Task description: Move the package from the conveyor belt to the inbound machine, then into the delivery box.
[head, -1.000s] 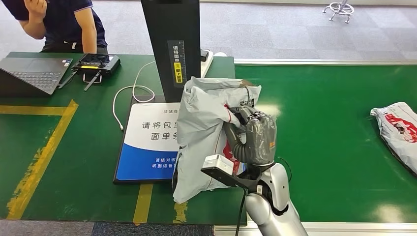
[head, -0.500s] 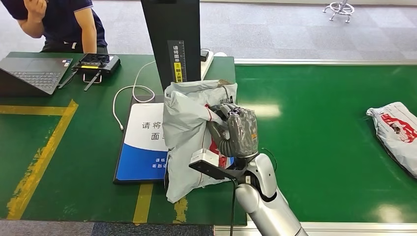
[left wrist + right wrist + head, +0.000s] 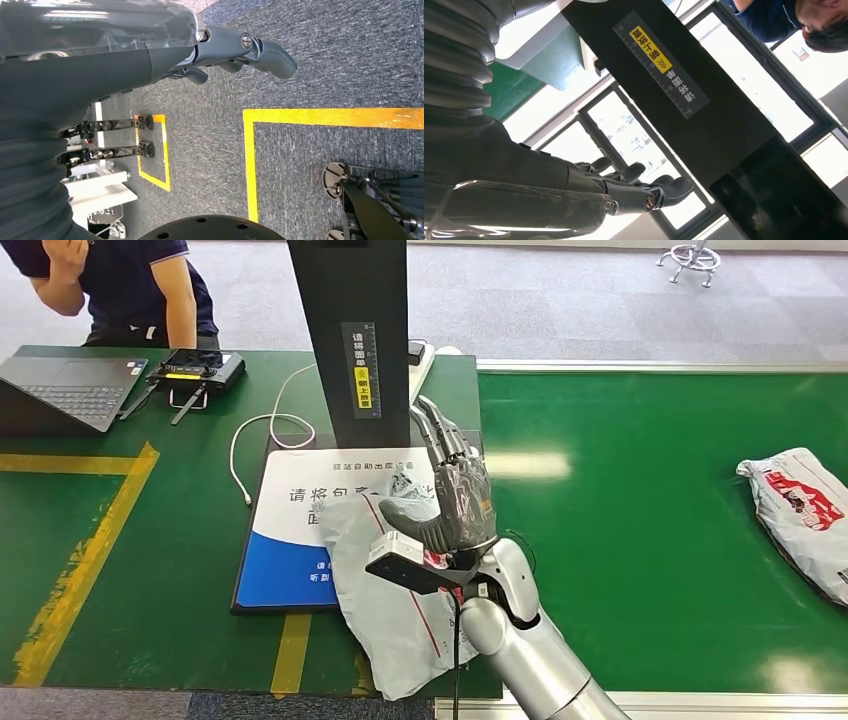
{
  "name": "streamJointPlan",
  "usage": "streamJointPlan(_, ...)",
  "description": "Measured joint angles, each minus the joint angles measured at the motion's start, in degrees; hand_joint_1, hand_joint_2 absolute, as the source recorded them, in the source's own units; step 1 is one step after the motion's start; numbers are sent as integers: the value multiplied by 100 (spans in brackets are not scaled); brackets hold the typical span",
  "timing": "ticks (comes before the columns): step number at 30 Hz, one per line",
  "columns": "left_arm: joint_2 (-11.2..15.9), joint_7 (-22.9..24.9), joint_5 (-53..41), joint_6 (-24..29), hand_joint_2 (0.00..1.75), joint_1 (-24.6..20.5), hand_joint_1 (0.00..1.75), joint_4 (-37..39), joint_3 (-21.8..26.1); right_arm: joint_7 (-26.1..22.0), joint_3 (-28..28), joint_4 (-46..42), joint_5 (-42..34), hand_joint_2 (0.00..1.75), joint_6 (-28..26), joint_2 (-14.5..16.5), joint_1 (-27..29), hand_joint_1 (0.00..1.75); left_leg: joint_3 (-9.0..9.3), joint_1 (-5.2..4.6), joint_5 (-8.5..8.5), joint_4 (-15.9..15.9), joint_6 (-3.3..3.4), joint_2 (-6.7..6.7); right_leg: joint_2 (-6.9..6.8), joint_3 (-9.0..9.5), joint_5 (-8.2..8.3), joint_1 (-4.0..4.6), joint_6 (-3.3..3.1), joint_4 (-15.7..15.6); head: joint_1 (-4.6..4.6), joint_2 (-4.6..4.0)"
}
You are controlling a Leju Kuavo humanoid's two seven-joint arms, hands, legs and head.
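We are noting the grey package has dropped from the right hand since a second ago; it is now lying across the inbound machine's blue-and-white platform, near edge. The right hand is hovering above, fingers spread, holding nothing. The left hand is hanging over the floor, holding nothing, fingers loosely extended.

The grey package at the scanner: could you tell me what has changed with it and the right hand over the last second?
The right hand let go of the grey package: it was held upright and carried leftward, and now lies flat on the blue-and-white scanner mat, fingers opened above it. The second package on the conveyor belt drifted slightly left. The laptop, white cable and black scanner post stayed put.
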Motion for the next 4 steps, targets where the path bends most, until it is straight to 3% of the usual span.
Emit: streamJointPlan(4,0,0,-19,0,175,0,0,0,-2,-44,3,110,-75,175,-5,-1,-18,0,0,0,0,0,0,0,0,0,0,0,0,0,-1,0)
